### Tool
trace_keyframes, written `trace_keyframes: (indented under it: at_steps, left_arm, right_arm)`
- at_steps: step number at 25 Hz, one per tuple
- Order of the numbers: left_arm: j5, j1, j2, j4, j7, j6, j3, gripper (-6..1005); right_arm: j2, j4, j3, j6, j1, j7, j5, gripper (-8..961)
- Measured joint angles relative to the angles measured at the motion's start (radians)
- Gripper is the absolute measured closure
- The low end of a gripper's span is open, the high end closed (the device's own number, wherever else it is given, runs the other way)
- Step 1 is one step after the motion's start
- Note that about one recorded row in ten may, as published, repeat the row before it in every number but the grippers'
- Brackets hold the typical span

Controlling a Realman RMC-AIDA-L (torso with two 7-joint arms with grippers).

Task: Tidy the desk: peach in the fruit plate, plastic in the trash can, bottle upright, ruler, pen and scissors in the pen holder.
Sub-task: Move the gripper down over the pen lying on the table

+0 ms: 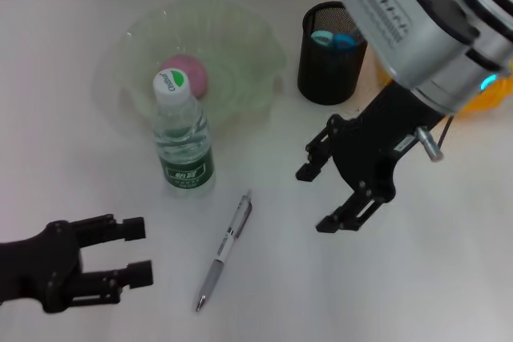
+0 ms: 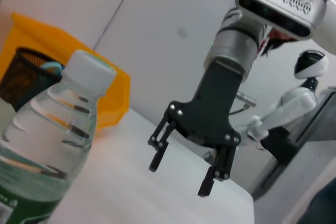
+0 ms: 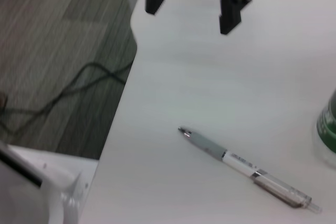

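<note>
Mostly done, judging from how things lie now:
Peach: pink round peach sits in the clear ruffled plastic fruit plate — done.
Bottle: clear water bottle w/ white cap and green label stands upright, just in front of the plate — done.
Pen holder: black mesh cylinder pen holder at the back right; blue handles poke out the top, prob. scissors; ruler can't be made out inside.
Plastic: none visible on the white desk; yellow bin right of the holder is likely the trash can, contents hidden.
Pen: white-and-grey click pen lies flat on the desk, betw. the two arms, near the bottle — left to do.
Right gripper: black right gripper hovers above the desk, right of the pen, fingers spread apart, holding nothing.
Left gripper: black left gripper raised over the near-left corner, fingers apart, empty.
Next, as a guess: left arm needs to reach the pen, grasp it and drop it in the holder.
</note>
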Motion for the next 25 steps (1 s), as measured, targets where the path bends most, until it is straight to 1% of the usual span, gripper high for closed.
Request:
trace_keyframes:
  at_steps: [1,2,3,5,6,7,8,9,10,12,14,15,16,19,21,22,23,24,25]
  left_arm:
    - [0.034,-0.008,-0.019,0.098,-0.133,-0.003,0.0,209]
    - [0.034,-0.008,-0.019,0.098,-0.133,-0.003,0.0,215]
    - [0.085,-0.018,-0.037,0.205,-0.268,-0.014,-0.001,220]
    - [0.085,-0.018,-0.037,0.205,-0.268,-0.014,-0.001,231]
    - [0.138,-0.032,-0.054,0.285,-0.382,-0.03,-0.002,236]
    - [0.18,-0.048,-0.066,0.337,-0.454,-0.042,-0.002,241]
    - [0.243,-0.07,-0.083,0.388,-0.533,-0.055,-0.002,247]
    - [0.274,-0.084,-0.092,0.406,-0.57,-0.06,-0.002,252]
    - [0.274,-0.084,-0.092,0.406,-0.57,-0.06,-0.002,257]
    - [0.415,-0.156,-0.129,0.453,-0.691,-0.069,0.003,268]
    - [0.433,-0.166,-0.131,0.455,-0.704,-0.069,0.005,279]
    - [0.451,-0.181,-0.134,0.456,-0.721,-0.069,0.011,284]
    - [0.471,-0.211,-0.137,0.453,-0.765,-0.076,0.037,289]
    - [0.472,-0.224,-0.138,0.482,-0.843,-0.094,0.088,305]
    - [0.472,-0.225,-0.138,0.491,-0.855,-0.093,0.093,316]
    - [0.472,-0.224,-0.138,0.525,-0.885,-0.082,0.106,322]
    - [0.472,-0.224,-0.138,0.525,-0.885,-0.082,0.106,329]
    - [0.462,-0.216,-0.138,0.587,-0.924,-0.048,0.116,335]
    - [0.462,-0.216,-0.138,0.587,-0.924,-0.048,0.116,342]
  right_arm:
    - [0.0,0.012,0.016,0.008,-0.024,-0.013,0.011,219]
    - [-0.001,0.022,0.039,0.012,-0.046,-0.03,0.027,219]
    - [-0.002,0.036,0.072,0.014,-0.071,-0.05,0.042,219]
    - [-0.003,0.074,0.173,0.016,-0.12,-0.104,0.074,219]
    - [-0.004,0.1,0.229,0.016,-0.14,-0.138,0.089,219]
    - [-0.007,0.131,0.286,0.017,-0.156,-0.169,0.104,219]
    - [-0.013,0.171,0.345,0.017,-0.172,-0.208,0.118,219]
    - [-0.02,0.214,0.402,0.018,-0.187,-0.242,0.13,219]
    - [-0.029,0.256,0.451,0.02,-0.199,-0.279,0.135,219]
    - [-0.045,0.333,0.525,0.029,-0.224,-0.342,0.138,219]
    - [-0.063,0.407,0.578,0.047,-0.251,-0.397,0.138,219]
    - [-0.068,0.431,0.594,0.053,-0.262,-0.414,0.138,219]
    - [-0.072,0.453,0.611,0.061,-0.278,-0.435,0.138,219]
    - [-0.073,0.475,0.634,0.079,-0.318,-0.465,0.138,219]
    - [-0.072,0.477,0.64,0.091,-0.338,-0.471,0.139,219]
    - [-0.072,0.478,0.644,0.093,-0.345,-0.474,0.139,219]
    - [-0.072,0.479,0.648,0.094,-0.351,-0.478,0.14,219]
    - [-0.072,0.48,0.652,0.095,-0.355,-0.483,0.14,219]
    - [-0.072,0.482,0.656,0.095,-0.359,-0.488,0.14,219]
